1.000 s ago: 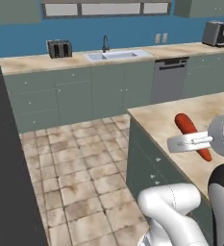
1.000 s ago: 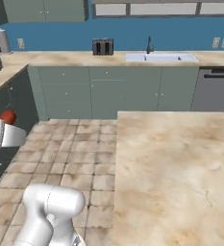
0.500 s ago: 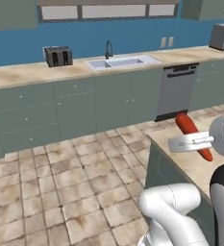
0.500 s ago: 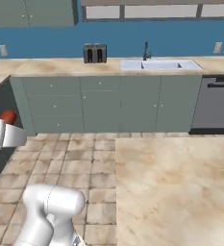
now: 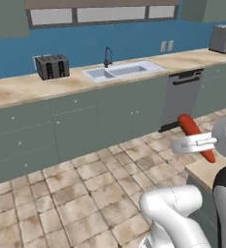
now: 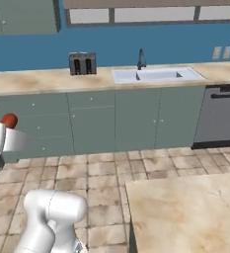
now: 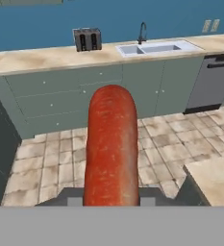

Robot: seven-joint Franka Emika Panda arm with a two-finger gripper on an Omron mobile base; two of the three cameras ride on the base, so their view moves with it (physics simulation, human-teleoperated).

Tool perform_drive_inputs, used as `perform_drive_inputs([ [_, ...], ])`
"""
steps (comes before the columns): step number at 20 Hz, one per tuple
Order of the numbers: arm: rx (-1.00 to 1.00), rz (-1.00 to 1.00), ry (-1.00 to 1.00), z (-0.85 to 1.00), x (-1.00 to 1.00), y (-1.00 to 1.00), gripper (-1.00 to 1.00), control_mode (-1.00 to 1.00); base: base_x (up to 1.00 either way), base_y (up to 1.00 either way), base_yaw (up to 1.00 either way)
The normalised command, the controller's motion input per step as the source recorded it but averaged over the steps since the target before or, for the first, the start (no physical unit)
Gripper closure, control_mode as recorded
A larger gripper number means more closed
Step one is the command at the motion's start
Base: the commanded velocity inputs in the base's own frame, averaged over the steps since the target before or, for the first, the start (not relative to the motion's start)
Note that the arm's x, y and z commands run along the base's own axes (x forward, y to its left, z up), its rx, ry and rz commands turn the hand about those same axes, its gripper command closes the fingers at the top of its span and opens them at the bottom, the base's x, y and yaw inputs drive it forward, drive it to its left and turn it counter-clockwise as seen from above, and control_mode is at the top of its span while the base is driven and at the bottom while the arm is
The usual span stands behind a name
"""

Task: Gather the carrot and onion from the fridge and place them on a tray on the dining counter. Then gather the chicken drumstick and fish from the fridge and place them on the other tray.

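Gripper (image 5: 192,142) jaws are clamped around an orange-red carrot (image 5: 196,137), held in the air above the tiled floor (image 5: 80,193). Seen from the left, the carrot sticks out on both sides of the white fingers, slanting down to the right toward a corner of the dining counter (image 5: 212,170). Looking along the hand, the carrot (image 7: 111,150) rises straight up from between the fingers, pointing toward the far counter (image 7: 41,57). On that counter sit a toaster (image 7: 87,39) and a sink (image 7: 154,48) with a tap; a dishwasher (image 7: 210,81) stands to the right below.
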Motion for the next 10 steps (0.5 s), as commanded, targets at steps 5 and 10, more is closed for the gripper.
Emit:
perform_drive_inputs([
  [5, 0.0, 0.0, 0.0, 0.0, 0.0, 0.0, 1.0, 1.0, 0.79, 0.56, -0.37],
  [10, 0.0, 0.0, 0.0, 0.0, 0.0, 0.0, 1.0, 1.0, 0.61, 0.48, -0.47],
])
